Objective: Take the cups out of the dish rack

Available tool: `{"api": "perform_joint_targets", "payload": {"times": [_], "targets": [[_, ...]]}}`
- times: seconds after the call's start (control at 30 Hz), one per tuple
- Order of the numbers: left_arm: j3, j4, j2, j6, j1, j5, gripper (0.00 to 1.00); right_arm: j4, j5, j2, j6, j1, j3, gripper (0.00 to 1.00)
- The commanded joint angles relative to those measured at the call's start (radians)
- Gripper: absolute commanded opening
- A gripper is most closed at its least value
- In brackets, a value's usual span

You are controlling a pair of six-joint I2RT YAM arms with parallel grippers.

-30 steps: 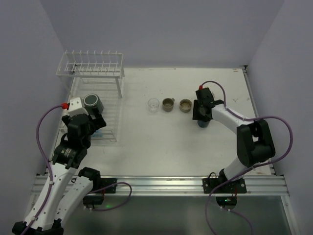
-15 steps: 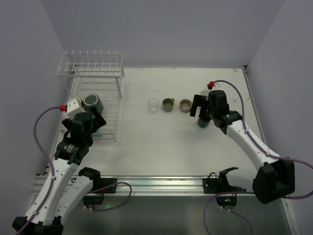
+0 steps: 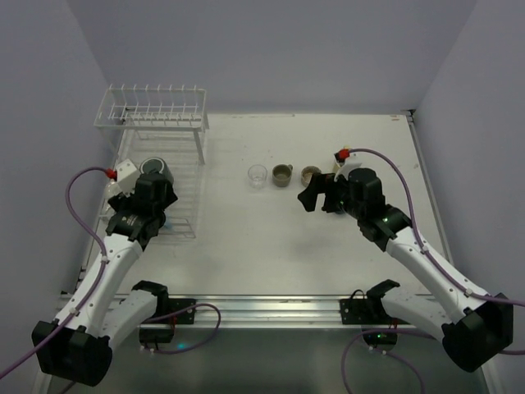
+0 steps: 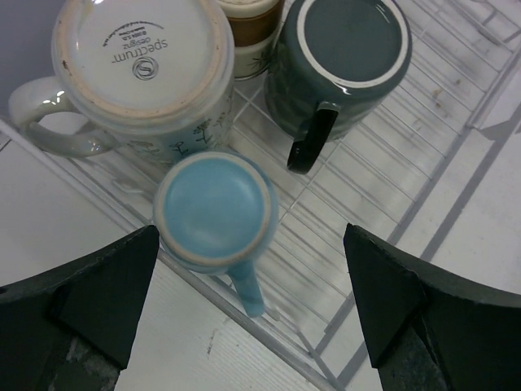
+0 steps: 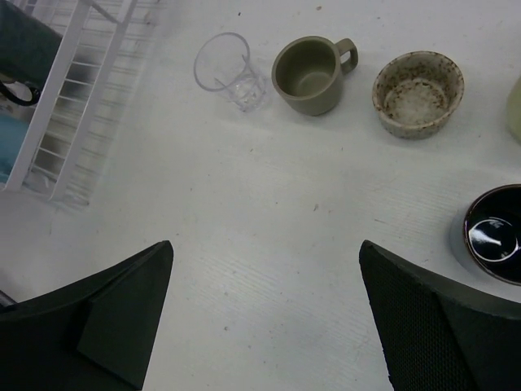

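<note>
The white wire dish rack (image 3: 152, 115) stands at the far left, and its flat tray (image 4: 383, 195) holds upside-down cups. These are a white mug (image 4: 138, 69), a dark grey mug (image 4: 342, 61) and a light blue cup (image 4: 213, 213). My left gripper (image 4: 252, 305) hangs open just above the blue cup, touching nothing. On the table stand a clear glass (image 5: 228, 69), an olive mug (image 5: 309, 75), a speckled tan cup (image 5: 418, 92) and a black cup (image 5: 492, 232). My right gripper (image 5: 264, 318) is open and empty over bare table near them.
A brown-and-cream cup (image 4: 248, 24) is half hidden behind the white mug. A pale yellow-green cup (image 5: 514, 106) shows at the right edge of the right wrist view. The rack's raised peg shelf (image 3: 152, 103) stands at the back left. Walls close in the white table (image 3: 246, 246).
My right gripper opened, let go of the dark cup at the right end of the row, and drew back to the left. My left gripper shifted slightly over the rack's cups.
</note>
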Motion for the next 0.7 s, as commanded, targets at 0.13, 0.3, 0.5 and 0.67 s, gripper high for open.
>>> {"api": "perform_joint_targets", "payload": {"times": [0.13, 0.3, 0.5, 0.67], "targets": [[0.002, 0.038, 0.049, -0.050, 0.084, -0.042, 1.00, 0.081, -0.064, -0.039, 0.016, 0.005, -0.028, 0.99], [-0.007, 0.036, 0.088, -0.033, 0.113, -0.024, 1.00, 0.092, -0.084, -0.046, 0.021, 0.005, -0.036, 0.99], [-0.030, 0.076, 0.161, -0.007, 0.139, -0.024, 0.98, 0.098, -0.084, -0.055, 0.018, 0.005, -0.042, 0.99], [-0.027, 0.088, 0.214, 0.008, 0.142, 0.001, 0.94, 0.104, -0.084, -0.058, 0.018, 0.007, -0.048, 0.99]]}}
